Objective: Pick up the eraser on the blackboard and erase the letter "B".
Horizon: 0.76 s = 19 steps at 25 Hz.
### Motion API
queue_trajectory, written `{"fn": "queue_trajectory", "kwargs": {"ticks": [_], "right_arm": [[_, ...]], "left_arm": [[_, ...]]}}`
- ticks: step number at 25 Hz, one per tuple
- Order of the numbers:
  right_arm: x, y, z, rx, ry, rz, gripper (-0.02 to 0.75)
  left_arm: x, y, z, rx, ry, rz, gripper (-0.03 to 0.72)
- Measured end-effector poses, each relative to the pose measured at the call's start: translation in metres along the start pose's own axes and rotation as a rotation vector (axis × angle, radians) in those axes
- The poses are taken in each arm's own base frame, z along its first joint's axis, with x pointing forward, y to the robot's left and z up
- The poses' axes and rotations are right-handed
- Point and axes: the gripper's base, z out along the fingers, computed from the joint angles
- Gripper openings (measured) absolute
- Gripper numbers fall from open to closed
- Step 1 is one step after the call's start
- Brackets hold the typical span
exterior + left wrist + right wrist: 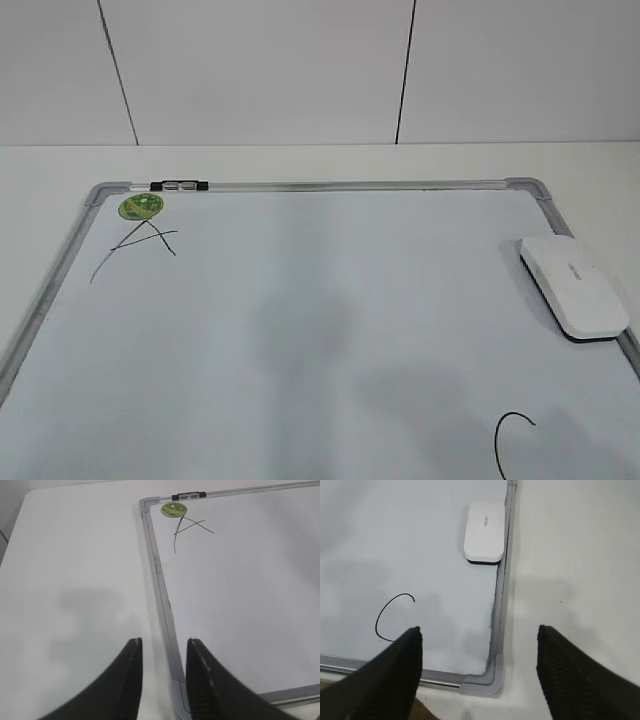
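The white eraser (pixel 573 287) lies flat on the whiteboard (pixel 300 330) against its right frame, and also shows in the right wrist view (pixel 484 531). No letter "B" shows on the board in any view. My right gripper (pixel 480 630) is wide open and empty, above the board's near right corner, well short of the eraser. My left gripper (pixel 163 642) is empty, its fingers a little apart, above the board's near left corner and straddling the frame of the whiteboard (pixel 240 605). Neither gripper shows in the exterior view.
A scrawled "A" (pixel 140 243) sits at the far left under a round green magnet (pixel 141 207). A curved "C" (pixel 510 440) is at the near right. A black clip (pixel 180 185) sits on the far frame. White table surrounds the board; a wall stands behind.
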Motion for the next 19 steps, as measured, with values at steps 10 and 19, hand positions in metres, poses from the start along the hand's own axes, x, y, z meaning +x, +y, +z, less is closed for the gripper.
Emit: {"fn": "queue_trajectory", "kwargs": {"ticks": [10,19], "right_arm": [[0.0002,-0.0001,0.0052,0.001,-0.015,0.006,0.552],[-0.0001,-0.0001,0.0051,0.001,-0.018,0.009,0.552]], "left_arm": [[-0.0002,-0.0003,0.0,0.004,-0.002,0.0,0.233],[-0.0002,-0.0008,0.0,0.009,-0.002,-0.003,0.233]]}}
